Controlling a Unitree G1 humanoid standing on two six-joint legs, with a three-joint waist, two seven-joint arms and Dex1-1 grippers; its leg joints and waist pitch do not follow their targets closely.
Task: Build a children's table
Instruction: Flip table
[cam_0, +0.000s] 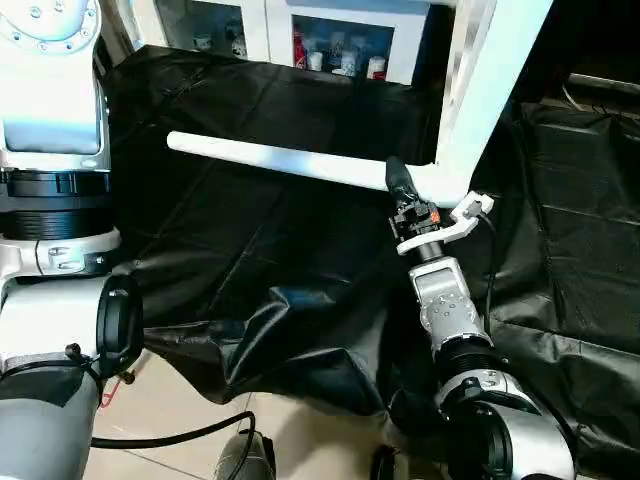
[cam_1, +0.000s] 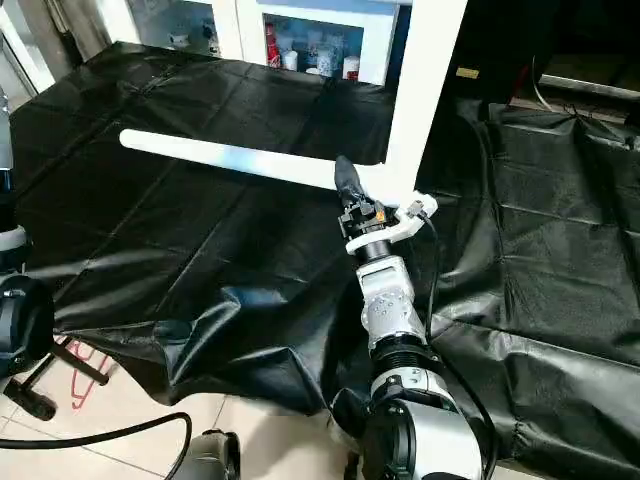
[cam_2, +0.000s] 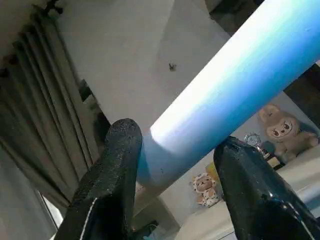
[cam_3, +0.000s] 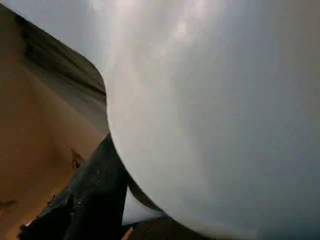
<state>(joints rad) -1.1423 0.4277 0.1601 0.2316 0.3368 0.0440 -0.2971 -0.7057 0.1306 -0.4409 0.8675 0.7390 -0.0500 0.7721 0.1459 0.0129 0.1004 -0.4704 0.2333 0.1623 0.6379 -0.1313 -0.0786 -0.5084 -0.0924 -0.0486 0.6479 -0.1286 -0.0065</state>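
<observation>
Right arm stretched forward over black sheet (cam_1: 200, 260); right gripper (cam_1: 347, 180) clamps horizontal leg (cam_1: 230, 158) near tabletop (cam_0: 480, 100) corner. Left gripper (cam_2: 175, 165) raised, fingers (cam_2: 117, 165) open around another leg (cam_2: 235, 85).

Silver forearms (cam_1: 388, 300), black fingers (cam_2: 112, 170), black cables (cam_1: 432, 290)

Tabletop (cam_0: 470, 90) cut off at the top edge; right gripper (cam_1: 347, 180) partly covering the leg (cam_1: 230, 157).
</observation>
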